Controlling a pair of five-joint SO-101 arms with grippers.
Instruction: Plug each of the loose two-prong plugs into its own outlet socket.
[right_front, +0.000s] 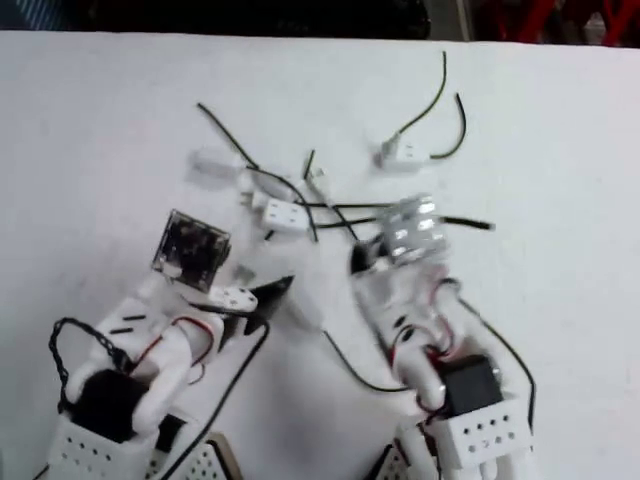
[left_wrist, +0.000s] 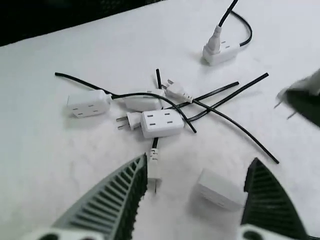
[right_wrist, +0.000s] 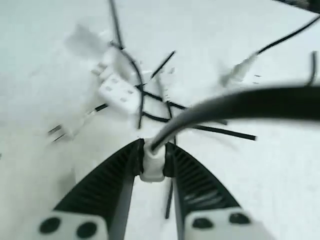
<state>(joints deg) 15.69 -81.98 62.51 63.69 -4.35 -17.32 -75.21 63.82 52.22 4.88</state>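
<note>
My left gripper (left_wrist: 199, 164) hangs open just above the table. A white socket block (left_wrist: 219, 190) and a loose white plug (left_wrist: 154, 173) lie between its fingers. Beyond them lies a tangle of black cords with a white outlet (left_wrist: 162, 123), a second outlet (left_wrist: 89, 103) and another small plug (left_wrist: 176, 90). My right gripper (right_wrist: 153, 150) is shut on a white plug (right_wrist: 152, 165) whose black cord (right_wrist: 235, 105) arcs away. It hovers beside the tangle (right_front: 362, 258), near the middle outlet (right_front: 285, 215).
At the far side an outlet (right_front: 400, 152) has a plug seated in it, its cord curling away. A black cable (right_front: 350, 370) runs across the table between the two arms. The table's near left part holds the left arm's base (right_front: 100, 440).
</note>
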